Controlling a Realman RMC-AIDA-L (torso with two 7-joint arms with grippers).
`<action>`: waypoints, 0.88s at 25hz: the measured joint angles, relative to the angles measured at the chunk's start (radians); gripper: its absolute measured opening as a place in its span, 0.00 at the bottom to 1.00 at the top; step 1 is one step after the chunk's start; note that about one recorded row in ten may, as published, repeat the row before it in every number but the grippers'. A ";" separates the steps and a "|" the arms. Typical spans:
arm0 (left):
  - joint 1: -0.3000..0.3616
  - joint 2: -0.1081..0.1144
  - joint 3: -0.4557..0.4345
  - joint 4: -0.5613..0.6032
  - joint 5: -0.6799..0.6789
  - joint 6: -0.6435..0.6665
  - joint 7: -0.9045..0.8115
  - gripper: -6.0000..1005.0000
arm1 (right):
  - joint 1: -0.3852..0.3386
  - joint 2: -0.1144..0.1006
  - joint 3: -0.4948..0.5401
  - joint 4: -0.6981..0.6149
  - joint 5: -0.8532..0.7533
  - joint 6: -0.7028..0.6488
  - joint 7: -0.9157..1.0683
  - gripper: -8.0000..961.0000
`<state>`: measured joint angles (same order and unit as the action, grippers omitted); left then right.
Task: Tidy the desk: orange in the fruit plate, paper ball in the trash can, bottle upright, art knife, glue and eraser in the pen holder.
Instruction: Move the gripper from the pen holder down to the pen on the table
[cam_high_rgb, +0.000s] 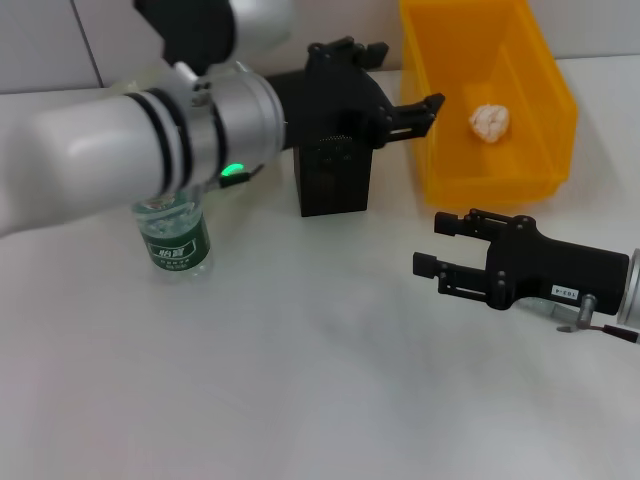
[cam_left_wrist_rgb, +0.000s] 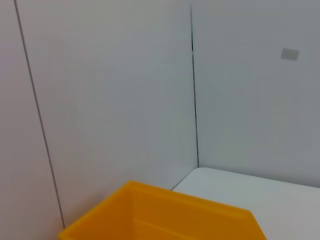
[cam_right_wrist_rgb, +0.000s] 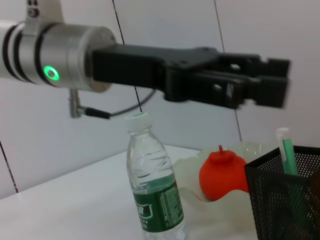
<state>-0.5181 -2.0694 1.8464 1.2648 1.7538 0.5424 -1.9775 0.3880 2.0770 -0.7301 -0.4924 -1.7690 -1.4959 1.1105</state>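
Right tool (cam_high_rgb: 430, 245) sits farther from the head camera, at 4 o'clock on the worktop (cam_high_rgb: 300, 380), fingers spread, holding nothing, low over the surface. Left tool (cam_high_rgb: 425, 112) is up at 12 o'clock, above the black mesh pen holder (cam_high_rgb: 333, 178), tips reaching toward the yellow trash can (cam_high_rgb: 545, 130); fingers look fully open with nothing between them.

Step in hand, my read: left arm is drawing back after a drop in the trash can. To do it well: lift straight up before swinging away so the arm doesn't clip the holder rim or the bottle (cam_high_rgb: 177, 238).

Containers:
- Trash can at 1 o'clock: paper ball (cam_high_rgb: 490, 122) inside, on the floor of the bin.
- Pen holder: right wrist view shows a green-and-white stick (cam_right_wrist_rgb: 286, 150) standing in it; can't tell which item, other contents hidden.
- Fruit plate (cam_right_wrist_rgb: 192, 172): orange (cam_right_wrist_rgb: 223, 172) resting in it, just beside the holder.
- Bottle upright at 9 o'clock, cap on.
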 joint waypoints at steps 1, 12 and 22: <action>0.036 0.000 -0.045 0.042 0.002 0.047 0.030 0.80 | 0.000 0.000 -0.002 0.000 -0.001 0.000 0.000 0.72; 0.170 0.002 -0.213 0.168 -0.007 0.200 0.109 0.80 | -0.025 -0.004 0.004 -0.012 0.001 0.000 0.000 0.72; 0.258 0.002 -0.261 0.257 -0.014 0.277 0.157 0.80 | -0.039 -0.006 0.020 -0.024 0.002 0.004 0.009 0.72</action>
<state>-0.2605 -2.0677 1.5854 1.5218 1.7401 0.8197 -1.8206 0.3486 2.0711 -0.7104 -0.5167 -1.7672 -1.4915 1.1196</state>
